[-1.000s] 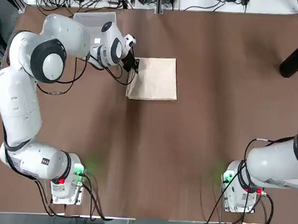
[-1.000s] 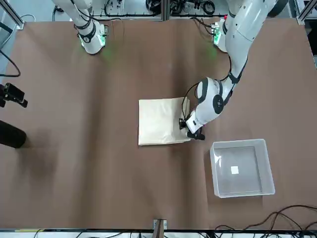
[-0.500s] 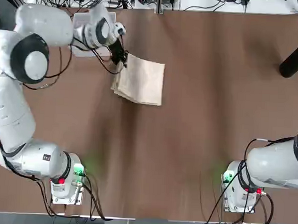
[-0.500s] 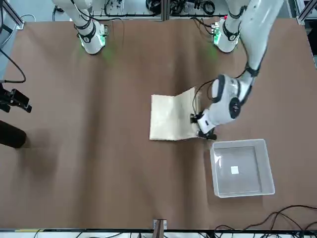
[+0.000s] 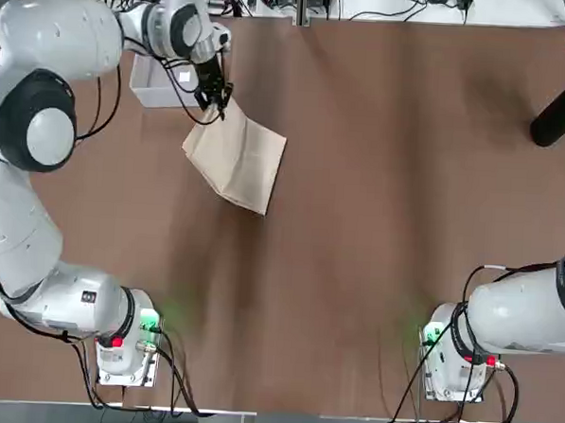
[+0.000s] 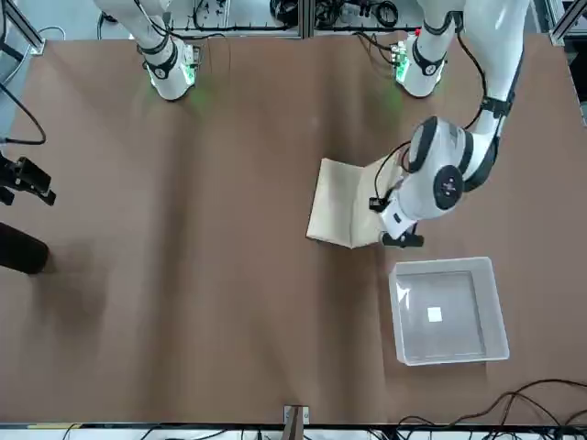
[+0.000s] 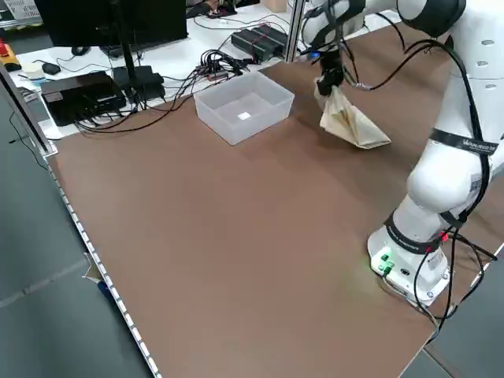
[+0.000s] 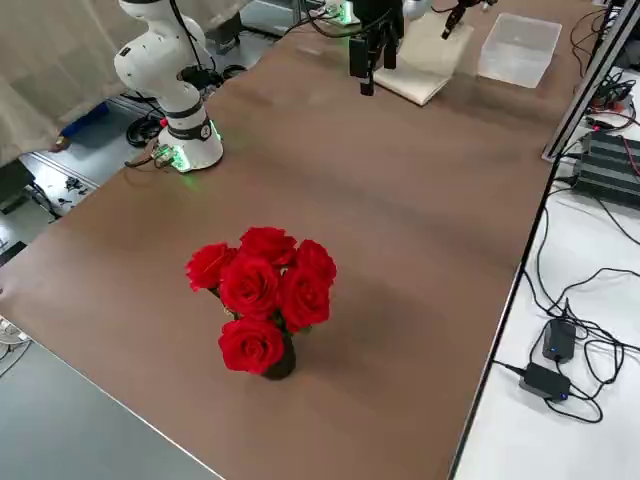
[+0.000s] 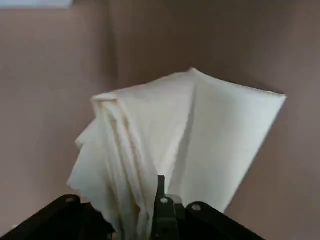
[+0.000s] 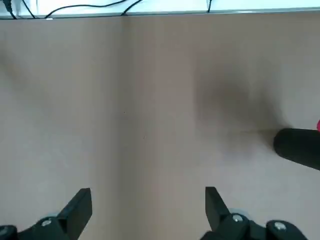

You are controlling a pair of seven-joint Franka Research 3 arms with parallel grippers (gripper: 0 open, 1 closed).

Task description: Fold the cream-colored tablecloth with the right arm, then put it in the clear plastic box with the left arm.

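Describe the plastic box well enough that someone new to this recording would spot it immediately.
On the brown table, look along the edge opposite the robot's bases, on its left arm's side. There, just beyond the left gripper and the cream tablecloth it grips, sits a shallow, translucent box with rounded corners. Unlike the soft cloth, it is rigid and open-topped, with a small white rectangle on its floor.

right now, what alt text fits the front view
The robot's left claw grips the folded cream cloth by one side, beside a clear plastic box; the right claw waits near a black vase at the picture's left edge.
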